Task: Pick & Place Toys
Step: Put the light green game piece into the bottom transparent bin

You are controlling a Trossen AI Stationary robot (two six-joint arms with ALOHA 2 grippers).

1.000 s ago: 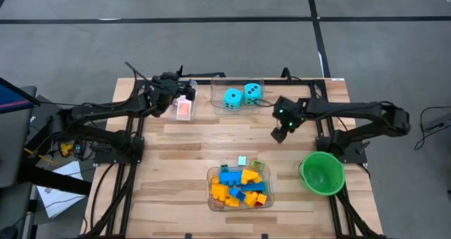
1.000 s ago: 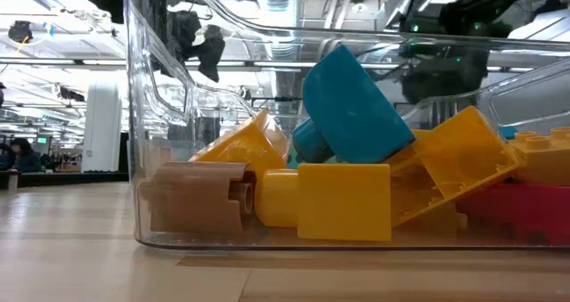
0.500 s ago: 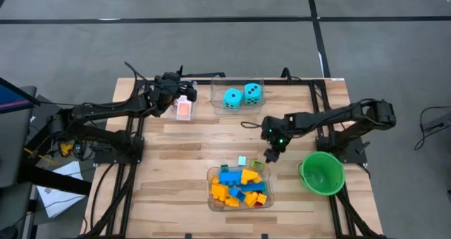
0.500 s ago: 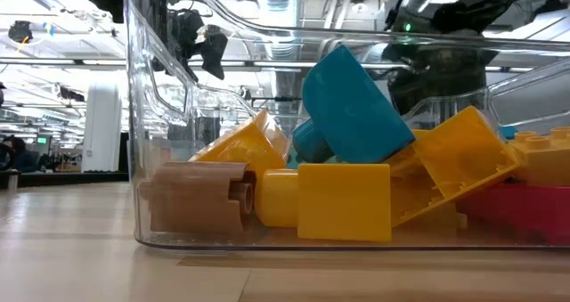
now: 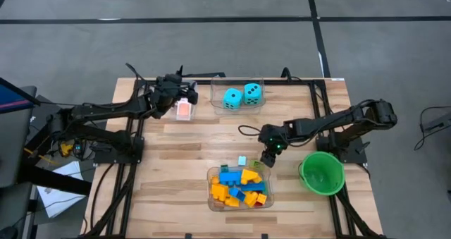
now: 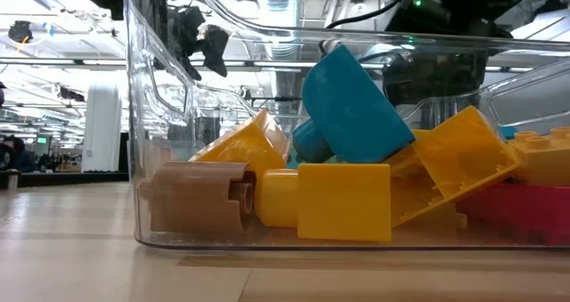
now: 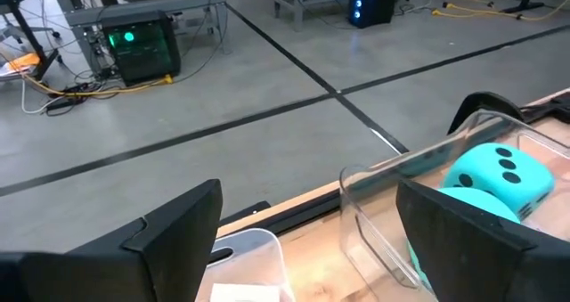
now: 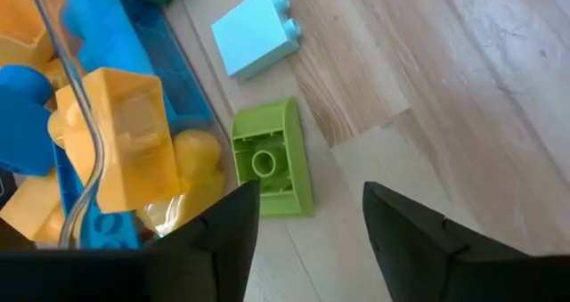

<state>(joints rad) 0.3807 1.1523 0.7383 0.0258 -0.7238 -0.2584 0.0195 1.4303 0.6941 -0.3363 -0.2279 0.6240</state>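
A clear tub (image 5: 209,197) near the table's front holds several yellow, blue, orange and red bricks (image 5: 236,186). Just beyond its far wall, a green brick (image 8: 272,164) and a pale blue brick (image 8: 256,32) lie on the wood. My right gripper (image 8: 312,248) hangs open just above the green brick, pointing steeply down; in the high view it (image 5: 267,158) is at the tub's far right corner. My left gripper (image 7: 312,257) is open at the far left, above a small tub holding a pink card (image 5: 184,109). Two cyan dice (image 5: 242,95) sit in another clear tub.
A green round bowl (image 5: 323,172) stands at the right, near my right arm's base. The dice tub (image 7: 374,204) is close on my left gripper's right side. In the low view the brick tub (image 6: 142,159) fills the foreground. Bare wood lies between the far tubs and the brick tub.
My right gripper has swung from near the dice tub toward the table's near edge and a little left, sinking and tipping more steeply down, until it is over the green brick by the brick tub. The toys have not moved.
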